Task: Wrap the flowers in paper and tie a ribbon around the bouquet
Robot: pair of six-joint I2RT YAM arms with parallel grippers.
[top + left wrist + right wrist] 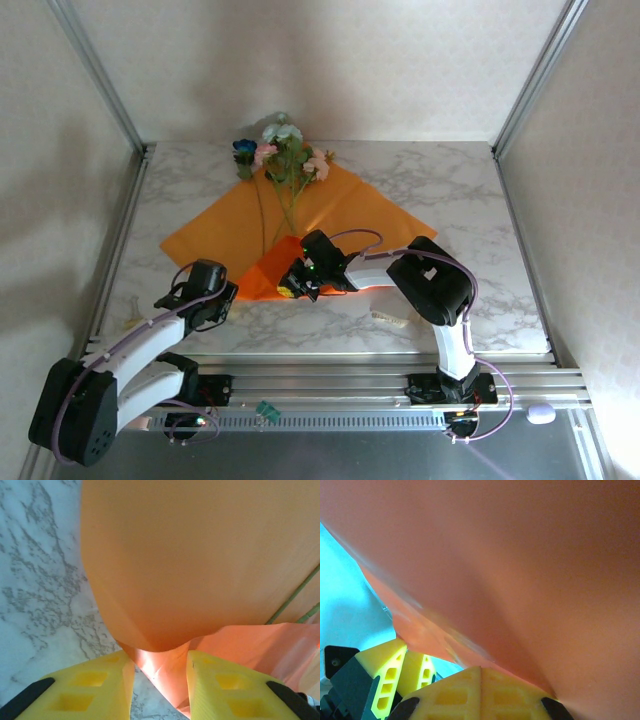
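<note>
The orange paper [340, 205] lies spread on the marble table, and the flowers [285, 150] rest on its far corner with their stems [295, 597] running toward me. The paper's near corner [270, 270] is folded up and over. My right gripper [297, 283] is shut on that raised corner; in the right wrist view its tips [481, 669] meet under the sheet [520, 570]. My left gripper [230, 298] is at the fold's left edge, open, with a hanging flap of paper [170, 665] between its yellow fingers [220, 680]. A small cream strip, likely the ribbon [390, 318], lies near the front edge.
Bare marble table [450, 190] shows left and right of the sheet. Aluminium posts [100, 80] stand at the back corners, and a rail [330, 375] runs along the front by the arm bases. White walls close in the sides.
</note>
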